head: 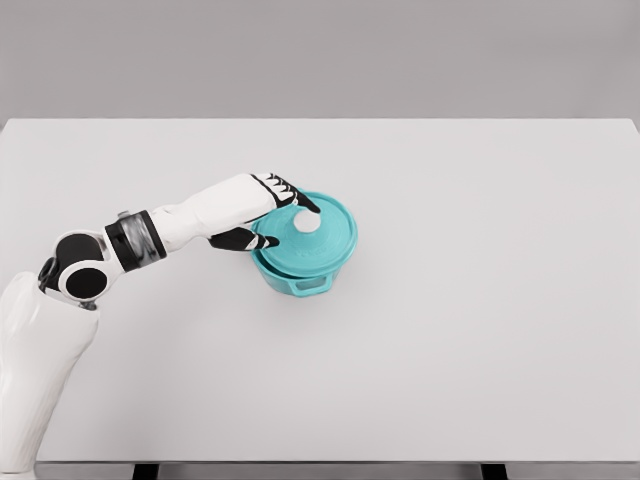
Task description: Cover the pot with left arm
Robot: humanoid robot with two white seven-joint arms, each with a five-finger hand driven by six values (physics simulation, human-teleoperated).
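The teal pot [300,268] stands a little left of the middle of the white surface [480,300], its teal lid [320,235] sitting on top. The left hand [268,212] reaches in from the left, fingers [290,192] curled around the lid's white knob [306,223], thumb by the rim.

The round teal pot [300,268] stands on the white tabletop [480,300], a little left of its middle. The round teal lid [318,240] lies on the pot. My left hand [268,212] is over the lid's left side, with fingers at the white knob [306,223].
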